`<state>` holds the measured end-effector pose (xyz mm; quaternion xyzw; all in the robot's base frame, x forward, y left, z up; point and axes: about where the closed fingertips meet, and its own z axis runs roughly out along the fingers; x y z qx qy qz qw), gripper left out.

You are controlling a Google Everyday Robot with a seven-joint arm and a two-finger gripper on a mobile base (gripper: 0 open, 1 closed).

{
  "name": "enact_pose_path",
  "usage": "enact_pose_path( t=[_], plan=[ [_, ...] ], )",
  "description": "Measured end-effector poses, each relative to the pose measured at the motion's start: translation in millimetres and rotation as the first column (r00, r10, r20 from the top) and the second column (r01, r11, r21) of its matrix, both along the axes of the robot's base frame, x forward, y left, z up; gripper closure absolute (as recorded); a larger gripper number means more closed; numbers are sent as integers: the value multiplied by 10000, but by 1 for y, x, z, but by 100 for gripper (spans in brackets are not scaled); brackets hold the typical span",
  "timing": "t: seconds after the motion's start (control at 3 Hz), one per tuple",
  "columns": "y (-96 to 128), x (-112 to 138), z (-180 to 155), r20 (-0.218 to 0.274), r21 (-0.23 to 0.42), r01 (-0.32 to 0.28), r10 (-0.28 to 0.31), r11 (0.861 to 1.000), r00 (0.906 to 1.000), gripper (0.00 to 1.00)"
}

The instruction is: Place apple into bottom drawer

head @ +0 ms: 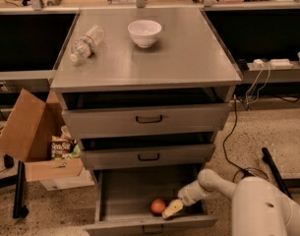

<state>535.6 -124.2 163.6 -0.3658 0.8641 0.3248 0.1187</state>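
Observation:
The red-orange apple lies inside the open bottom drawer, on its grey floor near the front, right of the middle. My gripper reaches down into the drawer from the right and sits right beside the apple, touching or almost touching its right side. The white arm runs from the lower right over the drawer's right edge. The two upper grey drawers are pulled out slightly above it.
A white bowl and a plastic bottle lying on its side are on the cabinet top. An open cardboard box with packets stands on the floor at the left. Cables run along the floor at the right.

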Motion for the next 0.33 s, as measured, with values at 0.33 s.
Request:
enact_pose_path(
  t=[0.33],
  plan=[
    [-7, 6, 30, 375, 1300, 84, -134, 9915, 9992, 0]
  ],
)
